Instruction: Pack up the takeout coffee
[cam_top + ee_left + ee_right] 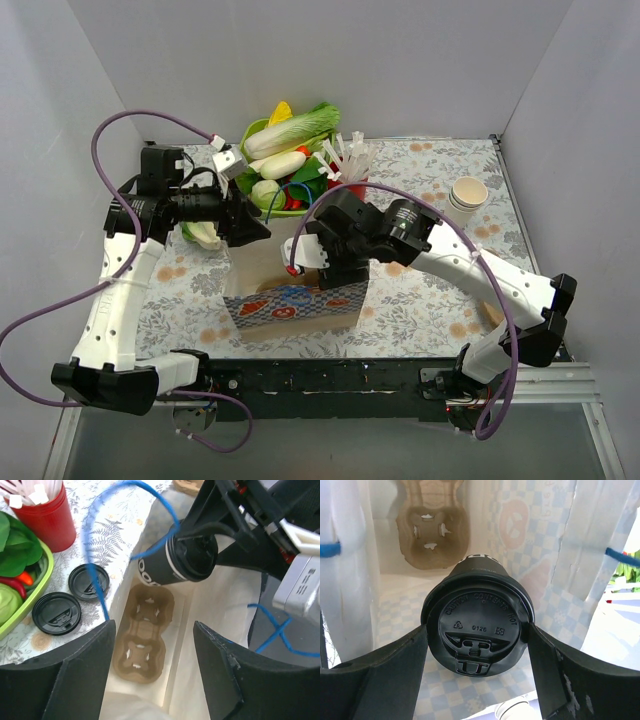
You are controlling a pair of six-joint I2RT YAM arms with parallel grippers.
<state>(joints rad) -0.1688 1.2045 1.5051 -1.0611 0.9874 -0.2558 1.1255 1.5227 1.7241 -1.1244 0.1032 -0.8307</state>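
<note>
The takeout coffee [479,611], a black paper cup with a black lid, hangs tilted in the mouth of the checkered paper bag [295,305]. My right gripper [477,628] is shut on it, a finger pressing each side of the lid rim. From the left wrist the cup [175,562] shows lying nearly sideways above a brown cardboard cup carrier [142,635] on the bag's floor. My left gripper [155,647] stands open over the bag's left end, with nothing between its fingers. In the top view the right gripper [318,260] covers the cup.
A red straw holder [47,517] and two loose black lids [89,581] [56,613] lie behind the bag. A green basket of vegetables [285,165] sits behind it. Stacked white cups [468,195] stand at the back right. Blue bag handles [100,540] arch over the opening.
</note>
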